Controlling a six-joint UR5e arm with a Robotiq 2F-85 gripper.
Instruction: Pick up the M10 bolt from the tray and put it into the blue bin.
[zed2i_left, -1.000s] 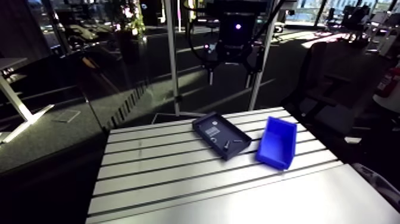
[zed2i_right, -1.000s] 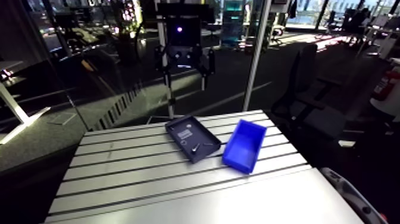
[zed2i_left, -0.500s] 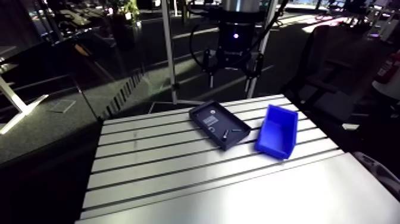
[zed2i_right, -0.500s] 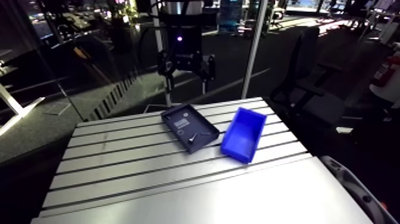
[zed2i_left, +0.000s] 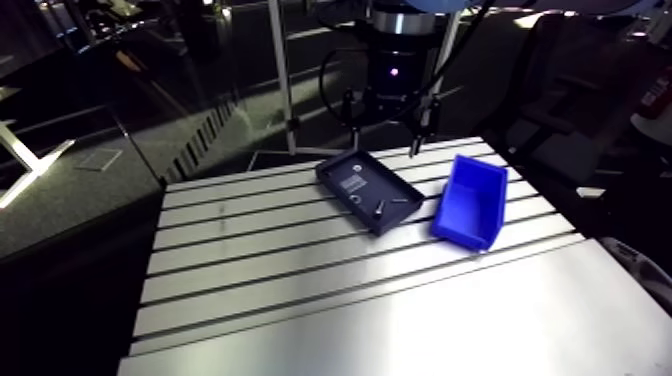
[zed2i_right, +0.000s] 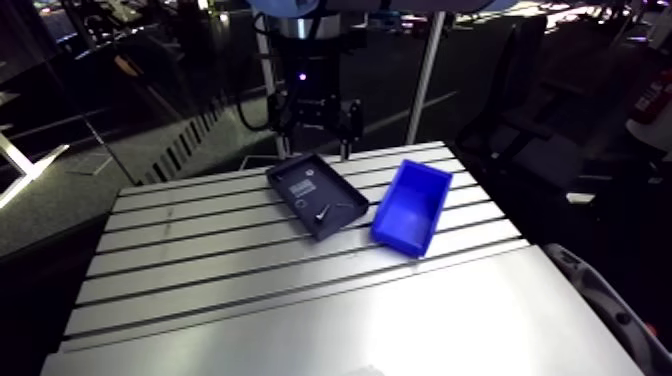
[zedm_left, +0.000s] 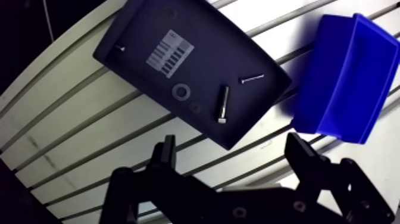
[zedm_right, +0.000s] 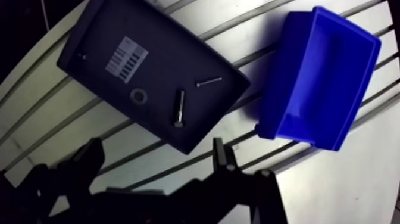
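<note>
gripper (zed2i_left: 382, 148) has come down since the earlier frames and now hangs just over the far edge of the tray (zed2i_left: 372, 186). tray and blue bin (zed2i_left: 470, 200) sit as before relative to each other; the rest of the shift is camera motion

arm view: table (zed2i_left: 300, 290) is brushed aluminium with long parallel slots, and a smooth plain plate at the near end. tray is shallow, dark, rectangular with a matte look, set diagonal to the slots. bin is glossy blue plastic, open-topped with sloped walls, just beside the tray's corner. tray contents are only specks here

wrist view: parts resolve. M10 bolt (zedm_left: 222, 104) lies flat on the tray floor, grey metal, hex head towards the gripper. thin small screw (zedm_left: 252, 77) lies beside it on the bin side, flat ring washer (zedm_left: 181, 92) on the other side, white barcode label (zedm_left: 170, 53) further ahead. both black fingers (zedm_left: 168, 149) are spread wide with nothing gripped; the tray's near corner sits ahead between them
</note>
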